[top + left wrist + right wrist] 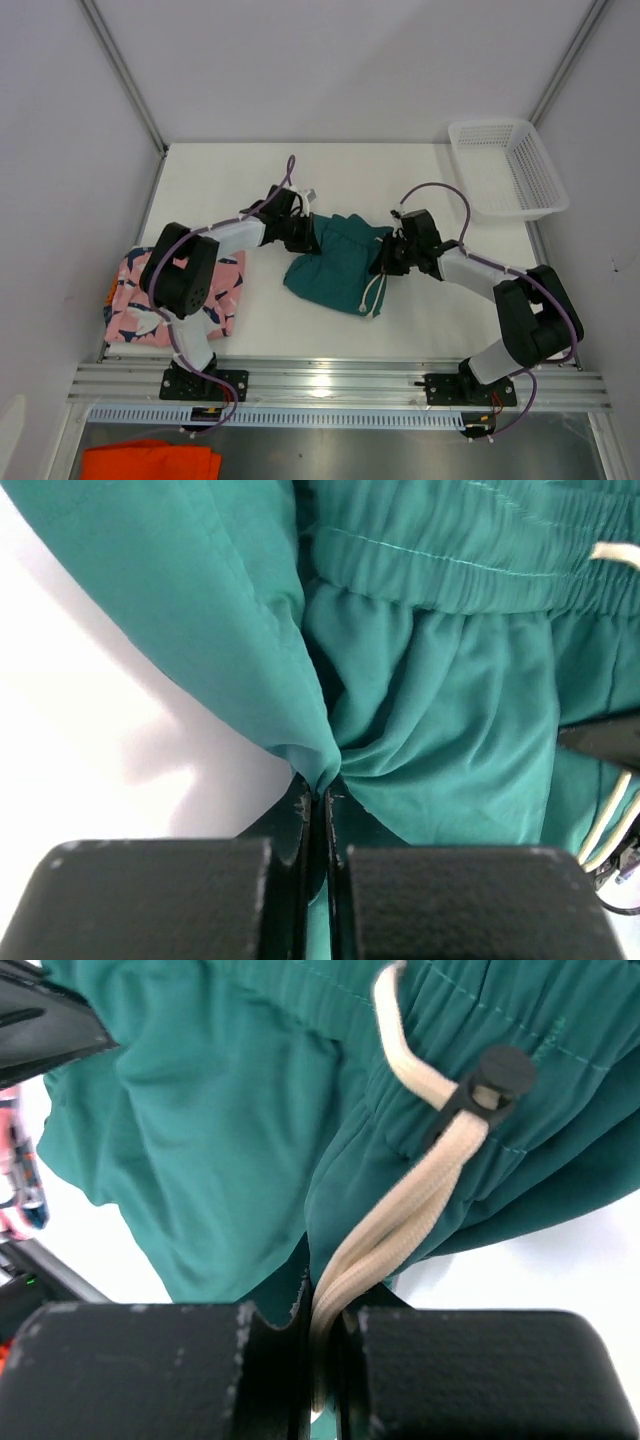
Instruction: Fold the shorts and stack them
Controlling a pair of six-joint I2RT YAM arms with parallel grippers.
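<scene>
The teal shorts lay folded in the middle of the worktop, between the two arms. The left end effector was clamped shut on a pinch of their fabric. The right end effector was closed on the drawstring and the cloth beside it. The pink shorts lay flat at the worktop's left edge. This looked like the grasp for carrying them to the stack. The next move would probably need both arms to lift and move left together, laying the teal shorts on the pink ones.

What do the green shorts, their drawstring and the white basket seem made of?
Teal shorts: thin woven synthetic, probably; faint sheen, soft creases. Drawstring: cream braided cord, matte, woven texture showing. Basket: white moulded plastic, likely, from its rigid open lattice.
</scene>
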